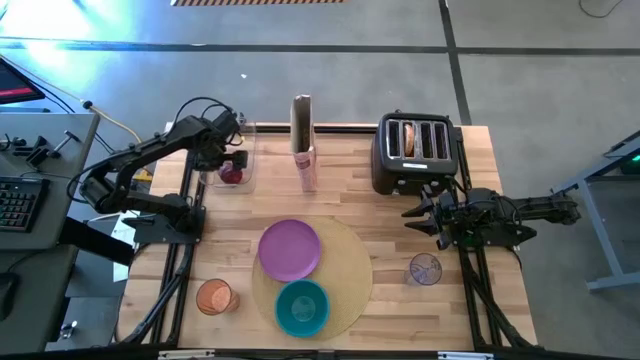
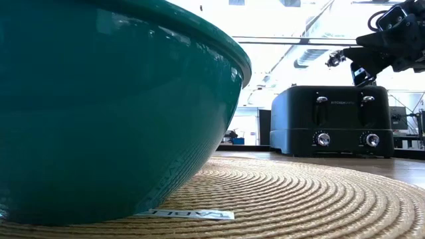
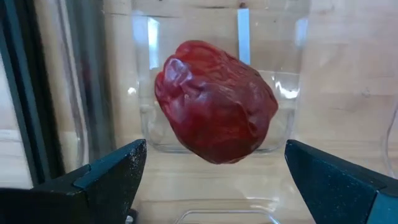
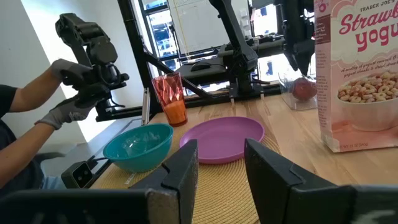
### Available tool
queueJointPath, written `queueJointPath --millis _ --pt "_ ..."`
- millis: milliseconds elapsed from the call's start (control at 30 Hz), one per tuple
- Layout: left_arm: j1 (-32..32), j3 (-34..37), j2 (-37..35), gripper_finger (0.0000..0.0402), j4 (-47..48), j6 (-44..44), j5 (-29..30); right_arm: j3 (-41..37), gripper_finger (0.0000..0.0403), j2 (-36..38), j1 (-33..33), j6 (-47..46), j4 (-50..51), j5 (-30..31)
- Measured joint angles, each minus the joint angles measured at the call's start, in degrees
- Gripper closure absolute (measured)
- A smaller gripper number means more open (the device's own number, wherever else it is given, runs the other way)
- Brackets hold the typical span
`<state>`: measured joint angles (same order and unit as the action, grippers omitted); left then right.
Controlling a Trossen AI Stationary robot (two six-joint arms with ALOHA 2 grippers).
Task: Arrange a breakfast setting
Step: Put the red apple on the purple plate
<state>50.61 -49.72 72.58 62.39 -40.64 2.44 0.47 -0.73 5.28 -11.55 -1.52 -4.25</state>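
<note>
A red fruit (image 3: 214,102) lies in a clear container (image 1: 238,160) at the table's far left. My left gripper (image 3: 214,180) is open just above it, one finger on either side of the fruit and not touching it. My right gripper (image 1: 420,212) is open and empty, in front of the black toaster (image 1: 415,150); it also shows in the low view (image 2: 352,63). A bagel (image 1: 410,140) sits down inside a toaster slot. The purple plate (image 1: 290,250) and the teal bowl (image 1: 302,307) rest on the round tan mat (image 1: 345,275). The orange cup (image 1: 214,297) stands left of the mat and the clear glass (image 1: 426,269) right of it.
The tall cereal box (image 1: 303,140) stands upright at the far middle, between the container and the toaster. In the right wrist view a person's gloved hand (image 4: 68,106) holds a control arm beyond the table's left side. Bare wood lies between the mat and the toaster.
</note>
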Motion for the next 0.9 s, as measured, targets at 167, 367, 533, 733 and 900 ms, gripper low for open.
queueJointPath --millis 167,367,533,733,900 --pt "0.0 1.2 0.0 0.0029 -1.3 -3.7 -0.9 0.0 0.0288 0.0 0.0 0.0 0.0 0.0" --pt "0.0 1.2 0.0 0.0029 -1.5 -12.0 -2.4 0.0 0.0288 0.0 0.0 0.0 0.0 0.0" --pt "0.0 1.2 0.0 0.0029 -1.5 -20.3 -3.3 0.0 0.0288 0.0 0.0 0.0 0.0 0.0" --pt "-0.1 1.2 0.0 0.0029 -1.1 -26.3 0.4 0.0 0.0288 0.0 0.0 0.0 0.0 0.0" --pt "-0.1 2.8 -0.1 0.0029 -2.6 -29.3 0.5 0.0 0.0288 0.0 0.0 0.0 0.0 0.0"
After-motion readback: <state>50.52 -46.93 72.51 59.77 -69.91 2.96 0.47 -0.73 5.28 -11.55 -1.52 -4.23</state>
